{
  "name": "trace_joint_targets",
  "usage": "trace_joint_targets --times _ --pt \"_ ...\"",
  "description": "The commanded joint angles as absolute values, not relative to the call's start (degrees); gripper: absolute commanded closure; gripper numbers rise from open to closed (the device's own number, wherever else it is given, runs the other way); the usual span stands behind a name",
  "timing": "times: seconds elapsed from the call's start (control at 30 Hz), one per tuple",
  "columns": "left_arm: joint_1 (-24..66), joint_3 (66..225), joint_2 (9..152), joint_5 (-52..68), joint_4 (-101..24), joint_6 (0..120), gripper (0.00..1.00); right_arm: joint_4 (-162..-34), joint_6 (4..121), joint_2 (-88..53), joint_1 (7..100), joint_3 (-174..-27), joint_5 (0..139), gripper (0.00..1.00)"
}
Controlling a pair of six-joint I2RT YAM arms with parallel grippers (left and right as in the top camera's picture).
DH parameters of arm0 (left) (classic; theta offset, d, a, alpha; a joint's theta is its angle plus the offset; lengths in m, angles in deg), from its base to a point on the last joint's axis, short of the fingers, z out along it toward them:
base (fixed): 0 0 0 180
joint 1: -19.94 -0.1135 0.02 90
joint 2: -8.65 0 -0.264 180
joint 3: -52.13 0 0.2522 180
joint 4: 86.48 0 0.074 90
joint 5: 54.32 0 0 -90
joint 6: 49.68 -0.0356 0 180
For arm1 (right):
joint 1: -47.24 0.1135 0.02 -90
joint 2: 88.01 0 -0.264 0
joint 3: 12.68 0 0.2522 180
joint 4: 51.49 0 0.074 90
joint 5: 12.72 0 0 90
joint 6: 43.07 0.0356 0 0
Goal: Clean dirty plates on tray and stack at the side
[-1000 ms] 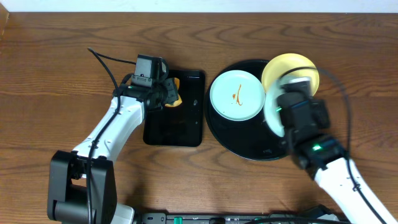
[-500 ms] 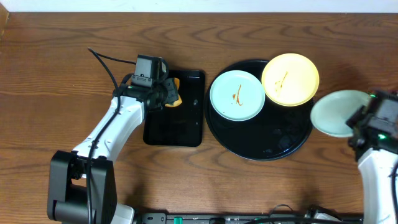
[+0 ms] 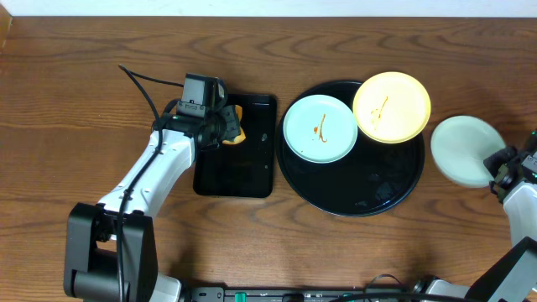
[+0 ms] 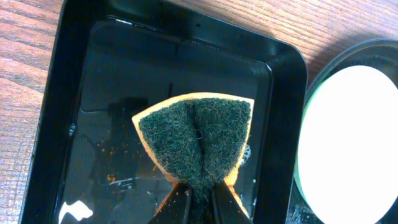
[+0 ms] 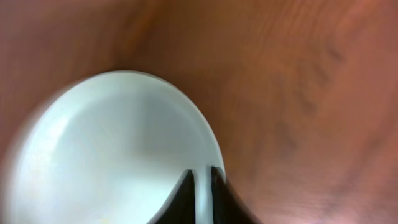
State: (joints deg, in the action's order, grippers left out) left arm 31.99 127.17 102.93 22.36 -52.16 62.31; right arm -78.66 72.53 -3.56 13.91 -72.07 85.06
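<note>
One pale mint plate point(image 3: 463, 148) lies off the round black tray point(image 3: 352, 189), over the bare table point(image 3: 67, 75) just to the tray's right. Its near rim passes between the two fingers of the right gripper point(image 5: 202, 177), which are pinched narrowly on that edge. Whether it rests on the wood I cannot tell. On the tray lie a smeared mint plate point(image 3: 320, 128) and a yellow plate point(image 3: 392, 106), which overhangs the rim. The left gripper point(image 4: 200, 198) is clamped on a folded sponge point(image 4: 196, 140) over the rectangular tray point(image 4: 74, 93).

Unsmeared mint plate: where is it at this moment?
Overhead, the unsmeared mint plate is at far right, off the round black tray, over the wooden table, its rim pinched in the right pincer.
</note>
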Motion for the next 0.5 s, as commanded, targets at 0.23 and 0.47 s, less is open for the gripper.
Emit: trace_joint_targets --times 0.23,0.47 --pt "31.9 126.5 103.1 22.9 -52.2 61.3 0.92 -79.2 61.4 -3.6 18.3 -73.3 47.0 0.58" --pt "31.9 126.5 103.1 22.9 -52.2 61.3 0.92 -83.0 59.8 -3.6 32.5 -73.3 45.6 0.52"
